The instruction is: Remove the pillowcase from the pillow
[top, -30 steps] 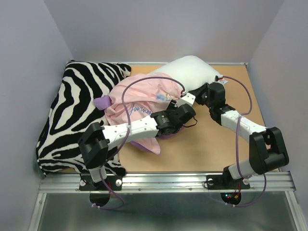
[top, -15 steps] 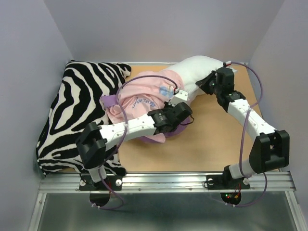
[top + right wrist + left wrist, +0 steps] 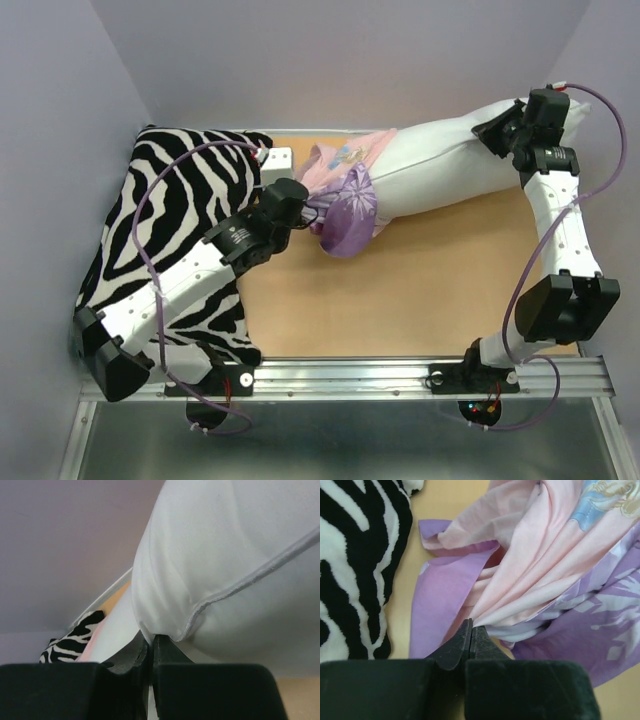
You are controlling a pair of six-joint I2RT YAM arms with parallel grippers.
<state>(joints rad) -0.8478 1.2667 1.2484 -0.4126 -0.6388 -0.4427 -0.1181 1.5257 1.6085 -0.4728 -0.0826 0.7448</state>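
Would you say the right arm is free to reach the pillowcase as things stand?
Probably not: the right gripper is shut on a corner of the pillow, and the pillowcase bunches at the opposite end, pinched by the left gripper.

- A tan wooden tabletop (image 3: 420, 300) fills the middle, with bare wood showing from 3 to 6 o'clock.
- Plain pale lilac-grey walls box it in: the back wall (image 3: 340, 60) at 12 o'clock, the left wall (image 3: 45, 150) at 9 and the right wall (image 3: 625, 230) at 3.
- An aluminium rail (image 3: 340, 378) runs along the near edge at 6 o'clock, with a dull metal sheet (image 3: 340, 445) beyond it.
- A black-and-white zebra cushion (image 3: 170, 200) lies at 9 o'clock against the left wall.
- The light is soft and even.
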